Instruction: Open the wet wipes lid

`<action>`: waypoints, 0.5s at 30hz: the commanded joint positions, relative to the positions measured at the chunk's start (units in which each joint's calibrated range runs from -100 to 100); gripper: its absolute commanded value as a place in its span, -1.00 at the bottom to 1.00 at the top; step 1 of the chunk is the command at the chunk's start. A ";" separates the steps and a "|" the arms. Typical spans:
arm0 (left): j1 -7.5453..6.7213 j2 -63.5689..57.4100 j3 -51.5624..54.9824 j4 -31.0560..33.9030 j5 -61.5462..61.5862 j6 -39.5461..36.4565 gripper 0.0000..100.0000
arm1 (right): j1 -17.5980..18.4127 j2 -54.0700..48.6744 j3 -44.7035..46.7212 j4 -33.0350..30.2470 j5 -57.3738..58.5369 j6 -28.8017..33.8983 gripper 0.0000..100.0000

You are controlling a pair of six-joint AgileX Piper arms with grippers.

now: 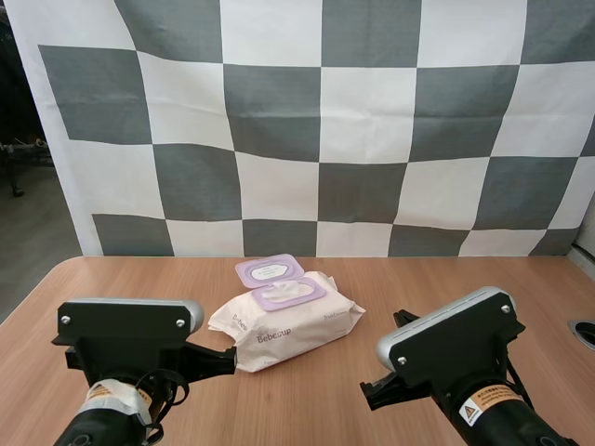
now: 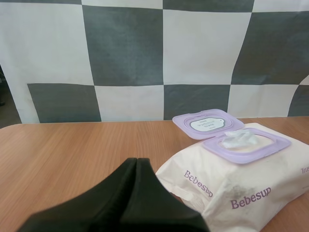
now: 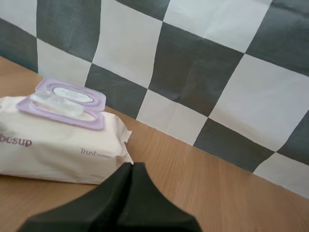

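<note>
A cream wet wipes pack (image 1: 288, 325) with purple print lies in the middle of the wooden table. Its purple flip lid (image 1: 270, 270) stands swung back toward the backdrop, and a wipe (image 1: 290, 293) pokes out of the purple-framed opening. My left gripper (image 2: 136, 162) is shut on nothing, a dark wedge just short of the pack's (image 2: 241, 183) near corner, with the raised lid (image 2: 207, 124) beyond. My right gripper (image 3: 132, 166) is likewise shut and empty, a short way off the pack's (image 3: 53, 145) other end, apart from it. The open lid (image 3: 72, 93) shows behind the opening.
The wooden table (image 1: 307, 409) has bare surface all around the pack. A round dark fitting (image 1: 584, 333) sits at the table's right edge. Both arms' housings stand at the near edge, left (image 1: 130, 325) and right (image 1: 456, 339).
</note>
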 commanded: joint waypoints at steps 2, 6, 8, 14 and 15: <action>0.04 0.00 0.00 0.05 -0.09 0.08 -1.00 | 0.01 0.00 0.00 0.01 -0.58 15.31 -1.00; 0.04 0.00 0.00 0.05 -0.09 0.08 -1.00 | 0.01 0.00 0.00 -1.15 -0.55 15.31 -1.00; 0.04 0.00 0.00 0.05 -0.09 0.08 -1.00 | 0.01 0.00 0.00 -1.88 -0.55 15.31 -1.00; 0.04 0.00 0.00 0.05 -0.09 0.08 -1.00 | 0.01 0.00 0.00 -3.01 -0.55 15.31 -1.00; 0.04 0.00 0.00 0.05 -0.25 0.08 -1.00 | 0.01 0.00 0.00 -3.01 -0.55 15.31 -1.00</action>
